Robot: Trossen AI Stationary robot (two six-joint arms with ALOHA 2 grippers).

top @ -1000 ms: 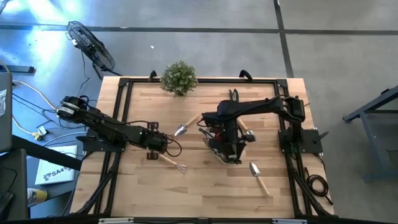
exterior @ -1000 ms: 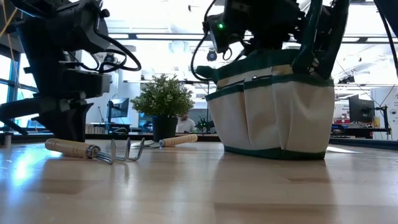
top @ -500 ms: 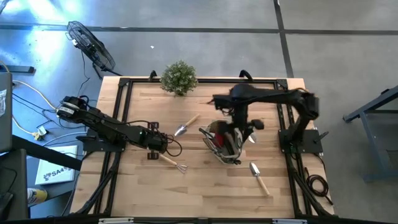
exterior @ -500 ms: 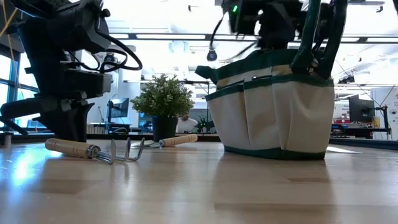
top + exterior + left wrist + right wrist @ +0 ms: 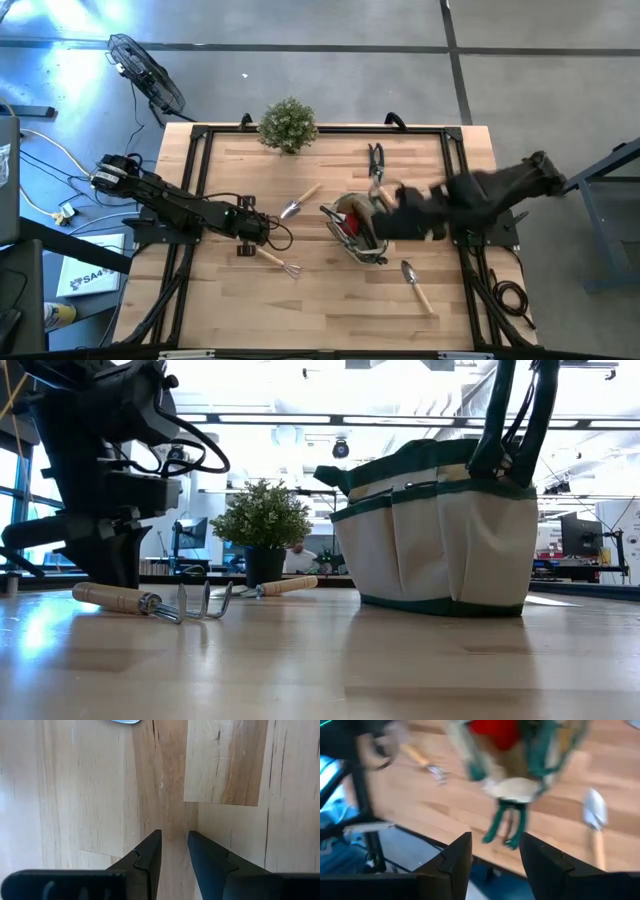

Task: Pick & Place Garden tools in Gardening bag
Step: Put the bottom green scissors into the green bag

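The gardening bag (image 5: pixel 360 254) stands upright at mid-table, and the low view shows its tan side (image 5: pixel 440 550). A red piece (image 5: pixel 347 224) lies inside it. On the table lie a rake (image 5: pixel 280 263), three wooden-handled trowels (image 5: pixel 300 200) (image 5: pixel 416 284) and dark snips (image 5: pixel 376 160). My right gripper (image 5: pixel 495 840) is open and holds nothing, high above the bag's right side (image 5: pixel 392 220). My left gripper (image 5: pixel 174 834) stands just left of the rake handle (image 5: pixel 112 600), fingers pointing down at bare wood, a narrow gap between them.
A bushy potted plant (image 5: pixel 288 125) stands at the table's far edge. A black frame (image 5: pixel 200 150) runs around the tabletop. Bare wood lies between the rake and the near edge.
My right gripper has risen from the bag's mouth, swung up and toward the table's right edge, and turned as it went. It has left the low view. The bag and the tools on the table have stayed where they were.
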